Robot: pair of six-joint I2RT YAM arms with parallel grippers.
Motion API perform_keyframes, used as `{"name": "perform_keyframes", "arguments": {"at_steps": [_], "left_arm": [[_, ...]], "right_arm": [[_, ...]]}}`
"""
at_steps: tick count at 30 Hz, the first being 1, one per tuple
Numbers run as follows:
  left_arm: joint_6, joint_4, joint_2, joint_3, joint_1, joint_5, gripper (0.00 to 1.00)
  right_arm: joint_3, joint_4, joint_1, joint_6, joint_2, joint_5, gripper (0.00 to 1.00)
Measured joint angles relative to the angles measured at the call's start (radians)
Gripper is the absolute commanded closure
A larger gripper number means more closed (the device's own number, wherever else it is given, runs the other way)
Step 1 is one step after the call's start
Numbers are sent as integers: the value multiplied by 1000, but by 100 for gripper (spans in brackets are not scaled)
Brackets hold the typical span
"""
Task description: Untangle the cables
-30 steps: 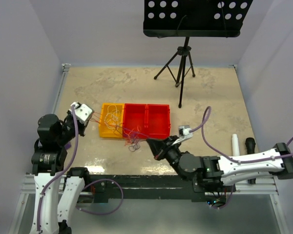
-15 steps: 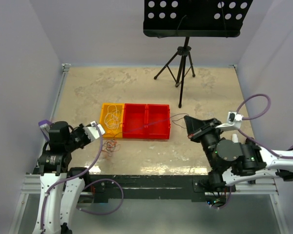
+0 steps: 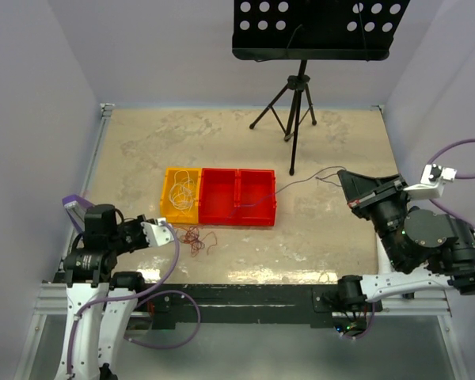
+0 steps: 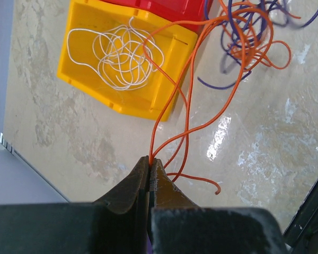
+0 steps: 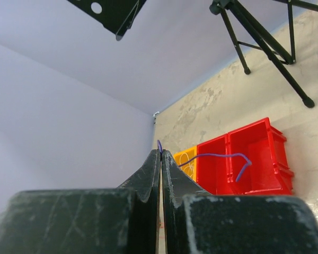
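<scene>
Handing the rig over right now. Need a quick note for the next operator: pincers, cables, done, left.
Left pincer: shut on the orange cable, low by the yellow bin.
Right pincer: shut on the purple cable, raised right of the red bins.
White cable: coiled alone in the yellow bin.
Done: white cable separated and binned.
Left: orange and purple loops overlap on the table by the red bins; probably pull them apart, then bin each.

Bright, even light from above — glare patches on the table (image 4: pixel 220 138), soft shadows, near foreground blurred.
</scene>
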Motion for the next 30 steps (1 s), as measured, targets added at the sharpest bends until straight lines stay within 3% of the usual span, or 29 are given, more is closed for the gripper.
{"name": "perform_keyframes", "arguments": {"at_steps": [8, 12, 19, 30], "left_arm": [[109, -37, -12, -38, 0, -36, 100], [164, -16, -22, -114, 0, -124, 100], [184, 47, -18, -217, 0, -275, 100], [174, 129, 0, -218, 0, -328, 100]], "right_arm": [[114, -166, -6, 67, 37, 5, 100], [192, -226, -16, 72, 57, 4, 100], [303, -261, -42, 19, 47, 3, 100], [488, -272, -63, -69, -45, 18, 100]]}}
